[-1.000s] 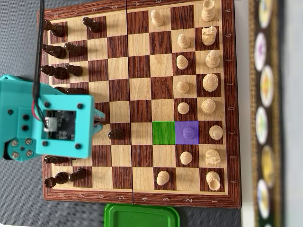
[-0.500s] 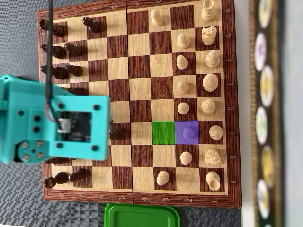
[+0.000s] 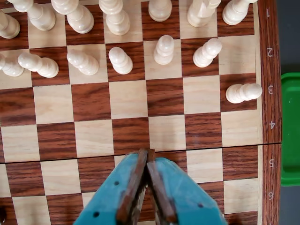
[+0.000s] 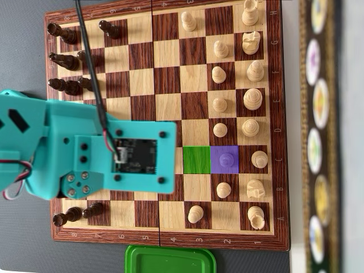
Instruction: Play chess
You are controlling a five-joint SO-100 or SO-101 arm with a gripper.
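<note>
Overhead view, left to right. Dark chess pieces (image 4: 62, 33) stand along the left edge of the chessboard (image 4: 165, 242), several hidden beneath the arm. The turquoise arm (image 4: 91, 153) reaches in from the left and covers the board's left-centre, a black cable (image 4: 91, 68) running up from it and a circuit board (image 4: 135, 156) exposed on its upper face. The gripper itself cannot be seen here, lying under the arm body. Just right of the arm, a green-marked square (image 4: 197, 160) adjoins a purple-marked square (image 4: 225, 159); a pawn (image 4: 226, 161) tinted by the marking stands on the purple one. Light pieces (image 4: 252, 99) fill the two right-hand files, with one light pawn (image 4: 195, 214) advanced a square near the bottom edge. A green lid or tray (image 4: 170, 259) lies against the board's lower border. A patterned strip (image 4: 318, 136) runs down the far right.

Wrist view. The gripper (image 3: 148, 157) enters from the bottom edge, its two fingers (image 3: 133, 185) pressed together at the tips with nothing between them, above the board's middle squares. Light pawns (image 3: 120, 60) stand in a row beyond, taller light pieces behind them. At right, one pawn (image 3: 243, 92) stands alone on rank 3, near the green tray (image 3: 290, 126).
</note>
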